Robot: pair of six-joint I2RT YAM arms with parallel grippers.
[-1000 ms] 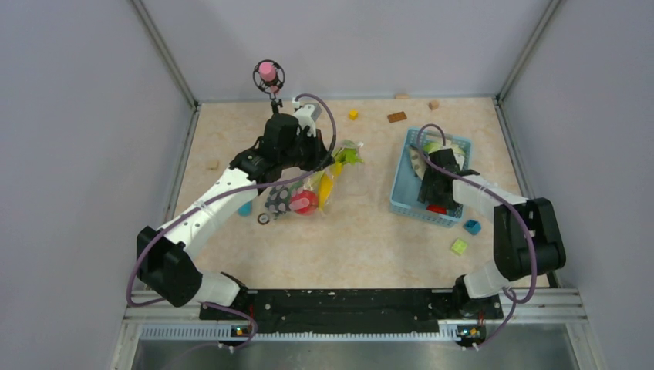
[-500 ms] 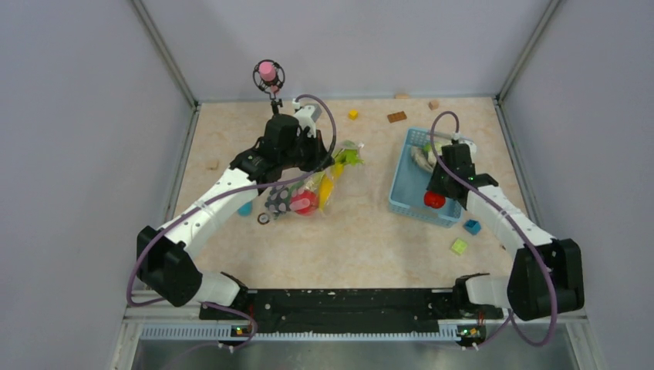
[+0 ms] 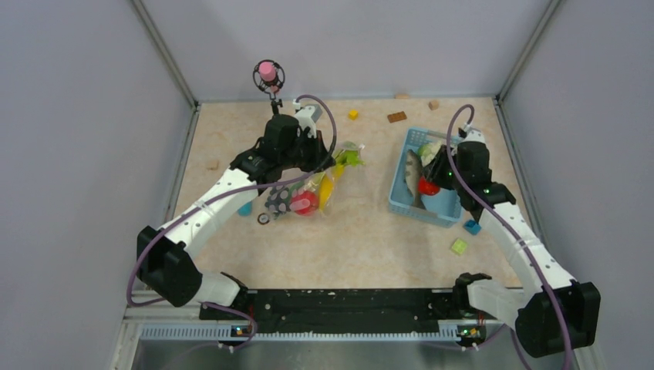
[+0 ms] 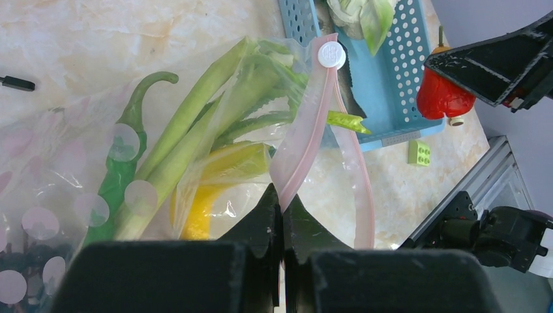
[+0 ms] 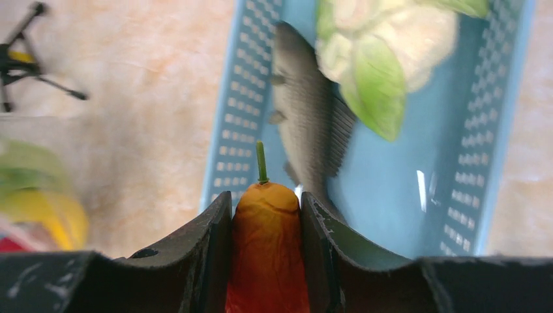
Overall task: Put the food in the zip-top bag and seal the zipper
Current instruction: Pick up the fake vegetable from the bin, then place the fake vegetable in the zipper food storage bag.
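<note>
No writing, brand, number or sign can be read in any view. The zip-top bag (image 4: 65,130) shows only plain white dots, the basket (image 5: 238,104) only holes.

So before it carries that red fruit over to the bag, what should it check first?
1. Grip on the red fruit: ok, the right gripper is shut on it from both sides.
2. Fruit off the basket: ok, it hangs above it.
3. Hold on the zip-top bag: ok, the left gripper pinches the zipper.
4. Mouth wide enough: cannot tell; the strip gapes only narrowly.
5. Basket emptied: not ok, cauliflower and a fish lie inside.
</note>
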